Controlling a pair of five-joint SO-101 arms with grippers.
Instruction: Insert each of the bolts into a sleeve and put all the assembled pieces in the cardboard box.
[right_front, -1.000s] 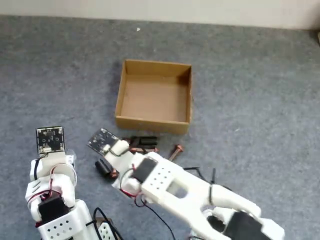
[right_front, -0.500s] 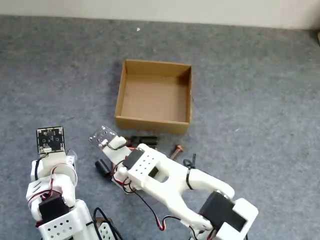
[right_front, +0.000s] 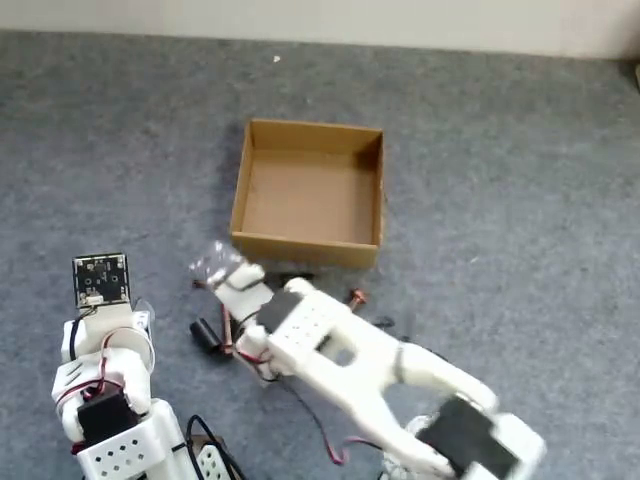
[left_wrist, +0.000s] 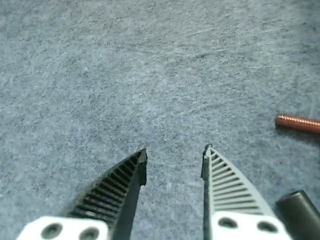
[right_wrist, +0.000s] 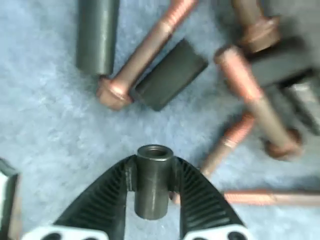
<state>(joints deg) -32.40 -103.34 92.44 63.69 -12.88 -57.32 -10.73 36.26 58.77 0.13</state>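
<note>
- The right claw (right_wrist: 153, 169) is closed on a dark sleeve (right_wrist: 152, 192). The pads press on its sides, and the open bore shows at the end near the tips.
- Around it on the grey carpet (right_wrist: 45, 125) lie the other parts: a copper bolt (right_wrist: 145, 55) touching a second sleeve (right_wrist: 171, 75), a third sleeve (right_wrist: 97, 35), and several more bolts (right_wrist: 255, 100), some crossing each other.
- In the high view the right arm (right_front: 320, 340) hangs over this pile. The pile is at 6 o'clock from the cardboard box (right_front: 305, 248), near its front wall.
- One loose sleeve (right_front: 205, 335) lies at 7 o'clock from the box, and a bolt head (right_front: 355, 297) at 6 o'clock.
- The box has nothing inside, so no finished piece is delivered yet.
- The left claw (left_wrist: 174, 154) is open to a medium gap, w/ nothing between the tips. It hovers over bare carpet, w/ a threaded bolt end (left_wrist: 297, 122) and a dark cylinder end (left_wrist: 300, 210), prob. a sleeve, near it.
- Step in hand, as judged: take the held sleeve out of the pile, then mate it w/ a bolt.
- To do it well:
  - Lift straight up, so the sleeve does not drag its neighbours.
  - Keep the grip at mid-body, w/ the bore free.
  - The left claw should take a bolt by the head end, thread free.
  - Bring both axes into one line before pushing, and push slowly. A small tilt may jam the thread on the bore edge.
</note>
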